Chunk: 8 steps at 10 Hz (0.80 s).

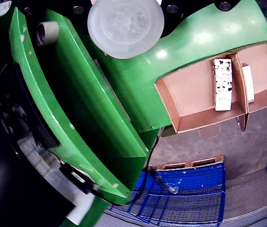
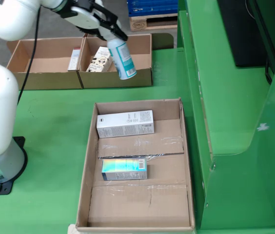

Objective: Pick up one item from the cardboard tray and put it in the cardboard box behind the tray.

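In the fixed view my gripper (image 2: 106, 25) is shut on a pale blue bottle (image 2: 123, 59). The bottle hangs tilted, cap end up, over the right compartment of the cardboard box (image 2: 142, 78) behind the tray. In the wrist view the bottle's round translucent end (image 1: 125, 26) fills the top. That view also has the box (image 1: 190, 94) with a black-and-white carton (image 1: 222, 84) and a white item (image 1: 248, 82) past the divider. The cardboard tray (image 2: 86, 165) holds a white carton (image 2: 125, 124) and a shiny blue-green carton (image 2: 124, 168).
The box's left compartment (image 2: 40, 63) has a small carton (image 2: 74, 59) at its divider; the patterned carton (image 2: 98, 59) lies in the right one. A green machine housing (image 2: 235, 97) rises right of the tray. My arm's base (image 2: 1, 165) stands left. Blue wire crate (image 1: 185, 194) below.
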Each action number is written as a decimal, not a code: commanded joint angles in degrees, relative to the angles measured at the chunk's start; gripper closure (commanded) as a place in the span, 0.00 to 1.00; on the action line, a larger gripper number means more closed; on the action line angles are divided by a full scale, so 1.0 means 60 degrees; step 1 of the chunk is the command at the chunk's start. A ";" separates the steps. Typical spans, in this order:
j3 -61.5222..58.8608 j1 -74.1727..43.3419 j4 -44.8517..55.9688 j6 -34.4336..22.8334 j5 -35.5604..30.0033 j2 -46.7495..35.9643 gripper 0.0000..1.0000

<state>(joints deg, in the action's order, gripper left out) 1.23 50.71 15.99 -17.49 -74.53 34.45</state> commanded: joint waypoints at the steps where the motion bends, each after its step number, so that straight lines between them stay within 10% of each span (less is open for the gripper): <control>1: -0.0205 0.0642 -0.6328 -0.0760 0.1494 0.1233 1.00; 3: -0.0205 0.1133 -0.7541 -0.1525 0.3274 0.1741 1.00; 5: -0.0205 0.1804 -0.7552 -0.1426 0.3276 0.1430 1.00; 7: -0.0205 0.2169 -0.6865 -0.0033 0.0634 0.0555 1.00; 8: -0.0205 0.2562 -0.7320 -0.0264 0.1845 0.0699 1.00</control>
<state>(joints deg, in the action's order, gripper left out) 1.49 62.31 -24.08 -24.08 -57.04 43.85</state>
